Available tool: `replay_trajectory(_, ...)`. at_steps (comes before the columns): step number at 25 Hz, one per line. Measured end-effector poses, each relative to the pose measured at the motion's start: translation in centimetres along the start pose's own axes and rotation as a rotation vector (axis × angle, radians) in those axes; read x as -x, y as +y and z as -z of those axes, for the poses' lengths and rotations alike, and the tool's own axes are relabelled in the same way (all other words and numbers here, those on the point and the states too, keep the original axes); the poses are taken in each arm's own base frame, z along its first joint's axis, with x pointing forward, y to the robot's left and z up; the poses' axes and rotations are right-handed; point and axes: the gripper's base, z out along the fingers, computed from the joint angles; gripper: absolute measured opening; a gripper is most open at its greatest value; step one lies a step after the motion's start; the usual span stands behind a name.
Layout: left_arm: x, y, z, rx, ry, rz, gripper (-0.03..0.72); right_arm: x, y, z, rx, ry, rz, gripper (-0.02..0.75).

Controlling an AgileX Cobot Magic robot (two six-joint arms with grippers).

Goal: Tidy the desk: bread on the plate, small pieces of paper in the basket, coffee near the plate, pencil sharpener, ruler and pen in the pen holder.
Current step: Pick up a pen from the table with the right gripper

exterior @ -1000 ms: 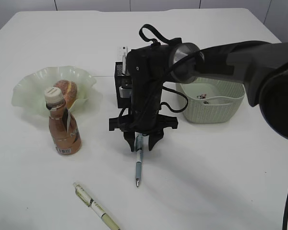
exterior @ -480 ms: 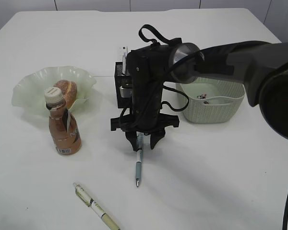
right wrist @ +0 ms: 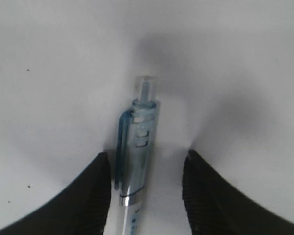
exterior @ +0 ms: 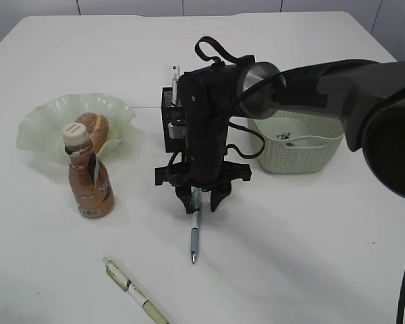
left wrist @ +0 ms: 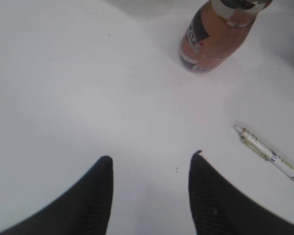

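Note:
A blue pen [exterior: 194, 236] lies flat on the white desk [exterior: 310, 256], its clip end between the fingers of my right gripper [exterior: 201, 206]. That gripper [right wrist: 147, 156] is open, one jaw on each side of the pen [right wrist: 137, 142], not pinching it. My left gripper [left wrist: 151, 157] is open over bare desk. A second, pale pen [exterior: 135, 291] [left wrist: 269, 155] lies nearer the front. The coffee [exterior: 88, 182] [left wrist: 215, 34] stands before the plate [exterior: 40, 125], which holds the bread [exterior: 94, 128]. The pen holder [exterior: 167, 111] is half hidden behind the right arm. The pencil sharpener is out of view.
The green basket [exterior: 304, 155] stands right of the arm with small paper pieces [exterior: 283, 137] inside. A pale thin item [exterior: 175, 71] sticks up from the pen holder. The right arm spans the scene's right half.

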Motion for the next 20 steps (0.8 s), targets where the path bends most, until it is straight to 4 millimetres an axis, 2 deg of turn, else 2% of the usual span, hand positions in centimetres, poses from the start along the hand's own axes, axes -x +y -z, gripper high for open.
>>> replay_trajectory(8, 0.00, 0.00, 0.00, 0.000, 0.000, 0.000, 0.370, -0.02, 0.01, -0.07, 0.000, 0.005, -0.001, 0.347)
replay_trajectory(10, 0.00, 0.00, 0.00, 0.000, 0.000, 0.000, 0.370, -0.05, -0.07, -0.15, -0.009, 0.010, 0.002, 0.305)
replay_trajectory(15, 0.00, 0.00, 0.00, 0.000, 0.000, 0.000, 0.370, -0.11, -0.30, -0.14, -0.034, 0.016, 0.011, 0.134)
replay_trajectory(20, 0.00, 0.00, 0.00, 0.000, 0.000, 0.000, 0.370, -0.29, -0.15, -0.12, -0.018, 0.038, 0.033, 0.081)
